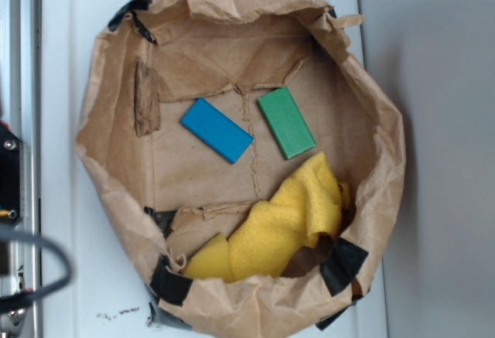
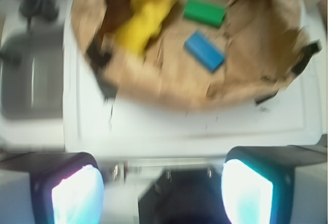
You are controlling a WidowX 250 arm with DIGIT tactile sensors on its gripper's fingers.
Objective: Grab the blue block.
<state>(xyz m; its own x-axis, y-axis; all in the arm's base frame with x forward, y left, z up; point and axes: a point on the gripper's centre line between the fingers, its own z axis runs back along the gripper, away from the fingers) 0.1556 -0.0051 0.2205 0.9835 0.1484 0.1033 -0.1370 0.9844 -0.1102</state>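
Wrist view, blurred: gripper (image 2: 163, 193) is hanging spread wide, its two pale fingers (image 2: 77, 196) sitting at the bottom corners of the frame with a broad gap between them. Nothing is lying between the fingers and they are touching nothing; they are hovering well apart from the paper bag (image 1: 116, 199), beyond the near edge of the white surface (image 1: 62, 83), short of the bag's rim.

Blue block (image 1: 217, 130) is lying flat on the floor of the opened brown bag, near the middle. In the exterior view its long axis is running diagonally, upper left to lower right. Green block (image 1: 286, 122) is lying just beside it on the right, tilted much the same way, not touching. Yellow cloth (image 1: 286, 222) is bunching up against the lower wall of the bag, apart from the blue block.
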